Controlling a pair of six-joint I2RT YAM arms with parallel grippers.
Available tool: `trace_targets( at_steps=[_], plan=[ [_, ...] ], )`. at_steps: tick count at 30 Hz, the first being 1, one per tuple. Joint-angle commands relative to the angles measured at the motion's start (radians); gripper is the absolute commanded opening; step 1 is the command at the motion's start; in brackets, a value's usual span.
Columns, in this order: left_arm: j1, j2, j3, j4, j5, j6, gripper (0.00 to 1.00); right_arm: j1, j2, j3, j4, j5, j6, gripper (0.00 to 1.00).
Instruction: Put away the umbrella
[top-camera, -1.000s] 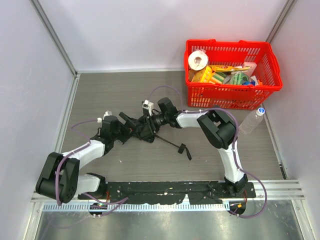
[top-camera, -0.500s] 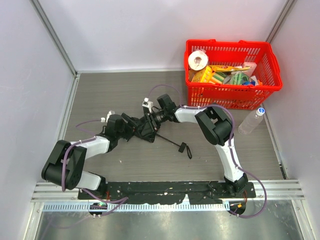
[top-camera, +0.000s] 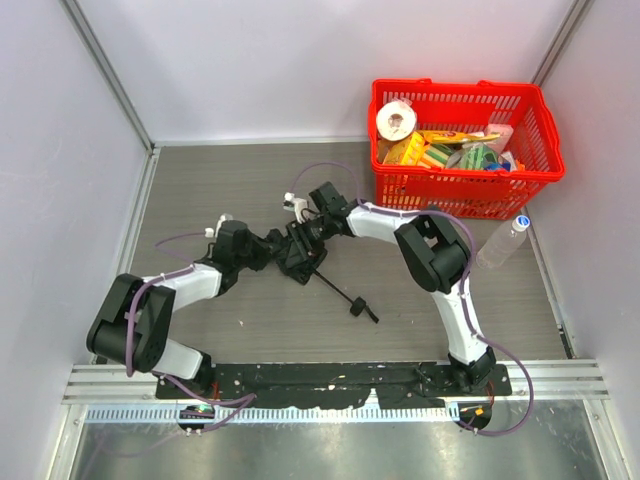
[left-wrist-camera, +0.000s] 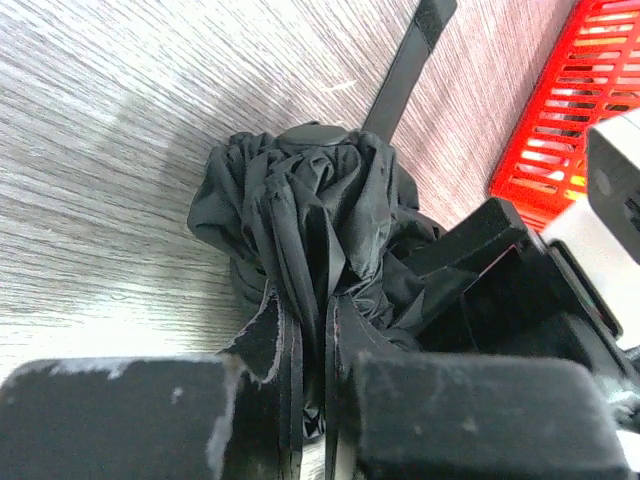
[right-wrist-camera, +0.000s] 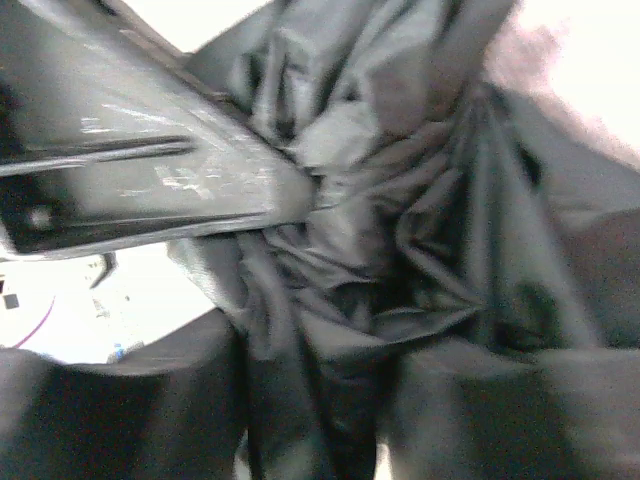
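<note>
The umbrella (top-camera: 297, 258) is a crumpled black fabric bundle on the table's middle. Its thin shaft (top-camera: 333, 286) runs down-right to the small handle and loop (top-camera: 359, 308). My left gripper (top-camera: 268, 251) reaches in from the left and is shut on a fold of the fabric (left-wrist-camera: 310, 330). The bunched canopy (left-wrist-camera: 300, 200) and a black strap (left-wrist-camera: 400, 70) lie beyond it. My right gripper (top-camera: 303, 241) comes from the right, and its fingers (right-wrist-camera: 500, 410) are half open around bunched fabric (right-wrist-camera: 400, 230). The two grippers almost touch over the bundle.
A red basket (top-camera: 462, 185) full of groceries stands at the back right, also seen as the red basket (left-wrist-camera: 590, 90) in the left wrist view. A clear plastic bottle (top-camera: 505, 240) stands beside it. Walls close the left, back and right.
My left gripper moved right onto the umbrella and went from open to shut on the fabric. The handle end shifted slightly left and toward the near edge.
</note>
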Motion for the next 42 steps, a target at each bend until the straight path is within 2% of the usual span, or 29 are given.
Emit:
trace_targets(
  at_steps=[1, 2, 3, 9, 11, 15, 24, 27, 31, 38, 40, 42],
  plan=[
    [-0.02, 0.061, -0.02, -0.204, 0.038, 0.082, 0.0, 0.054, -0.111, -0.032, -0.08, 0.238, -0.019, 0.66],
    [-0.02, 0.061, -0.025, -0.2, 0.041, 0.082, 0.0, 0.057, -0.133, -0.042, -0.066, 0.261, -0.015, 0.73],
    [-0.02, 0.062, -0.026, -0.201, 0.043, 0.081, 0.0, 0.059, -0.176, -0.065, -0.06, 0.281, -0.004, 0.76],
    [-0.02, 0.061, -0.025, -0.206, 0.049, 0.084, 0.0, 0.085, -0.377, -0.145, -0.001, 0.53, -0.054, 0.8],
    [-0.02, 0.061, -0.022, -0.206, 0.053, 0.082, 0.0, 0.131, -0.398, -0.139, -0.015, 0.638, -0.153, 0.8],
    [-0.022, 0.064, -0.011, -0.218, 0.058, 0.082, 0.0, 0.238, -0.38, -0.134, 0.025, 0.891, -0.246, 0.82],
    [-0.02, 0.068, -0.002, -0.234, 0.069, 0.07, 0.0, 0.355, -0.271, -0.195, 0.095, 1.022, -0.265, 0.82],
    [-0.02, 0.075, 0.001, -0.23, 0.087, 0.058, 0.0, 0.365, -0.251, -0.259, 0.159, 1.173, -0.265, 0.81],
    [-0.02, 0.079, -0.005, -0.227, 0.092, 0.047, 0.0, 0.364, -0.21, -0.289, 0.179, 1.272, -0.278, 0.81],
    [-0.019, 0.082, -0.013, -0.22, 0.095, 0.032, 0.0, 0.358, -0.196, -0.33, 0.181, 1.246, -0.261, 0.8],
    [-0.019, 0.079, -0.016, -0.217, 0.096, 0.027, 0.0, 0.35, -0.193, -0.323, 0.184, 1.275, -0.254, 0.78],
    [-0.017, 0.073, -0.016, -0.218, 0.096, 0.024, 0.0, 0.327, -0.174, -0.298, 0.166, 1.273, -0.243, 0.7]
  ],
)
